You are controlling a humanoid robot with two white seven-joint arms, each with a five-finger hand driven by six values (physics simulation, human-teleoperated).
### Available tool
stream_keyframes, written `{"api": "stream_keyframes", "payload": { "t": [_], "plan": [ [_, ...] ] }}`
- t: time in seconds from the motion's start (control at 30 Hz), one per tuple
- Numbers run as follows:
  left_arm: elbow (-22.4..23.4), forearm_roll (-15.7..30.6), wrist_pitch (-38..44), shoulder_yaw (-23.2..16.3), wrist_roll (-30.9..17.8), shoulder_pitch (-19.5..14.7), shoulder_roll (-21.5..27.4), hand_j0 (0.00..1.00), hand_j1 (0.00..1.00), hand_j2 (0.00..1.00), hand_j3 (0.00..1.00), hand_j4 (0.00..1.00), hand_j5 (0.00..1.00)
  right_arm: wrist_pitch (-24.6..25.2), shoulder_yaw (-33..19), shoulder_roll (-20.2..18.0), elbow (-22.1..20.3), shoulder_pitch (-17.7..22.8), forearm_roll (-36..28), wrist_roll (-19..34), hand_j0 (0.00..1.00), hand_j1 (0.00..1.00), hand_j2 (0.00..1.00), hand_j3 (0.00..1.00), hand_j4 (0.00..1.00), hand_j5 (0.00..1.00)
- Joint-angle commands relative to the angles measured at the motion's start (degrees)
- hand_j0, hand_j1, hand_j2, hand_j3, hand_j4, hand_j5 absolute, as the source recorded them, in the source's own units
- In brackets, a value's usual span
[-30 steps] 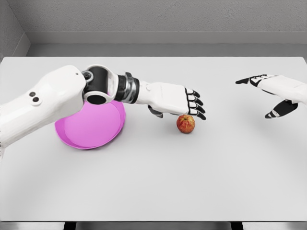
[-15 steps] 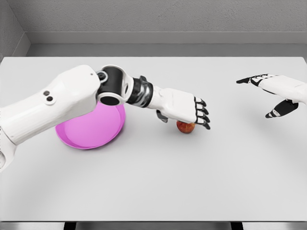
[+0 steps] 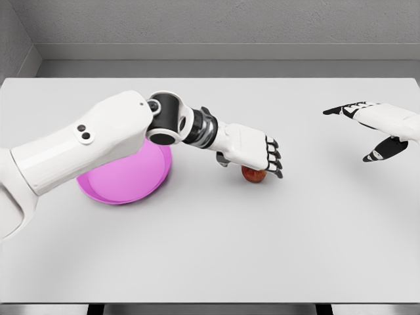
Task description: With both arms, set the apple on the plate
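Note:
A red apple (image 3: pixel 253 175) lies on the white table, just right of the pink plate (image 3: pixel 121 180). My left hand (image 3: pixel 254 161) reaches across from the left and lies on top of the apple, hiding most of it. Its black-tipped fingers (image 3: pixel 274 157) stretch over the apple's far side and its thumb (image 3: pixel 223 161) hangs on the plate side; the hand looks open, not clenched. My left forearm covers the plate's far rim. My right hand (image 3: pixel 375 131) hovers at the far right, open, well away from the apple.
The white table (image 3: pixel 216 249) reaches back to a grey wall, and its front edge runs along the bottom of the view.
My left hand has moved slightly right and dropped onto the apple, which is now mostly covered. The left arm has stretched further out. The right hand has stayed put.

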Motion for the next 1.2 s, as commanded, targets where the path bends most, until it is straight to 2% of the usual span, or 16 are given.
{"api": "stream_keyframes", "payload": {
  "t": [0.0, 0.33, 0.47, 0.63, 0.8, 0.83, 0.9, 1.1, 1.17],
  "plan": [
    [0.84, 0.17, 0.1, -0.15, -0.03, 0.0, -0.3, 1.0, 1.0, 1.0, 1.0, 1.0, 1.0, 0.03, -0.01, -0.08, 0.0, 0.0, -0.12, -0.06, 1.0, 1.0, 1.0, 1.0, 1.0, 1.0],
    [2.16, 0.35, 0.1, -0.59, -0.03, 0.0, -0.83, 1.0, 1.0, 1.0, 1.0, 1.0, 1.0, 0.03, -0.01, -0.08, 0.0, 0.0, -0.12, -0.06, 1.0, 1.0, 1.0, 1.0, 1.0, 1.0],
    [2.25, 0.43, 0.1, -0.59, -0.03, 0.09, -0.83, 0.92, 0.92, 0.92, 0.92, 0.92, 0.92, 0.03, -0.01, -0.08, 0.0, 0.0, -0.12, 0.03, 1.0, 1.0, 1.0, 1.0, 1.0, 1.0],
    [2.78, 0.35, 0.1, -1.12, -0.03, 0.18, -0.92, 0.74, 0.74, 0.74, 0.74, 0.74, 0.74, 0.03, -0.01, -0.08, 0.0, 0.0, -0.12, -0.06, 1.0, 1.0, 1.0, 1.0, 1.0, 1.0],
    [3.48, 0.26, 0.1, -1.64, -0.03, 0.18, -1.36, 0.71, 0.71, 0.71, 0.71, 0.71, 0.71, 0.03, -0.01, -0.08, 0.0, 0.0, -0.12, -0.06, 1.0, 1.0, 1.0, 1.0, 1.0, 1.0],
    [3.48, 0.26, 0.1, -1.64, -0.03, 0.18, -1.36, 0.62, 0.62, 0.62, 0.62, 0.62, 0.62, 0.03, -0.01, -0.08, 0.0, 0.0, -0.12, -0.06, 1.0, 1.0, 1.0, 1.0, 1.0, 1.0],
    [3.57, 0.26, 0.1, -1.64, -0.03, 0.18, -1.36, 0.55, 0.55, 0.55, 0.55, 0.55, 0.55, 0.03, -0.01, -0.08, 0.0, 0.0, -0.12, -0.06, 1.0, 1.0, 1.0, 1.0, 1.0, 1.0],
    [3.48, 0.17, 0.1, -2.08, -0.03, 0.26, -1.44, 0.43, 0.43, 0.43, 0.43, 0.43, 0.43, 0.03, -0.01, -0.08, 0.0, 0.0, -0.12, 0.03, 1.0, 1.0, 1.0, 1.0, 1.0, 1.0],
    [3.57, 0.17, 0.1, -2.26, -0.03, 0.35, -1.44, 0.43, 0.43, 0.43, 0.43, 0.43, 0.43, 0.03, -0.01, -0.08, 0.0, 0.0, -0.12, -0.06, 1.0, 1.0, 1.0, 1.0, 1.0, 1.0]
  ]
}}
